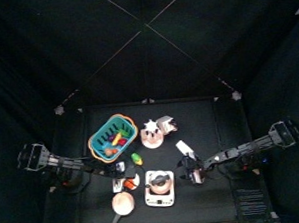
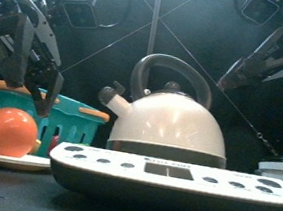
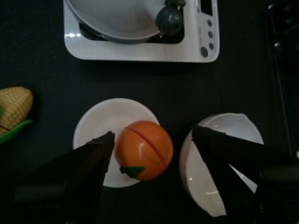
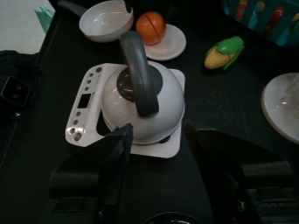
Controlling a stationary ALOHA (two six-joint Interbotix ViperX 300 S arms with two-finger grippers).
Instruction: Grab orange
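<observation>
The orange is a small orange-red ball on a white saucer, next to a pale bowl. My left gripper hangs open just above it, one jaw on each side, neither touching. From the front, the orange sits under the left gripper. From above, the orange lies near the table's front left. My right gripper is open to the right of the white kettle, holding nothing.
The kettle stands on a white base with buttons right of the orange. A teal basket of toy food sits behind. A corn cob and a white plate lie farther off.
</observation>
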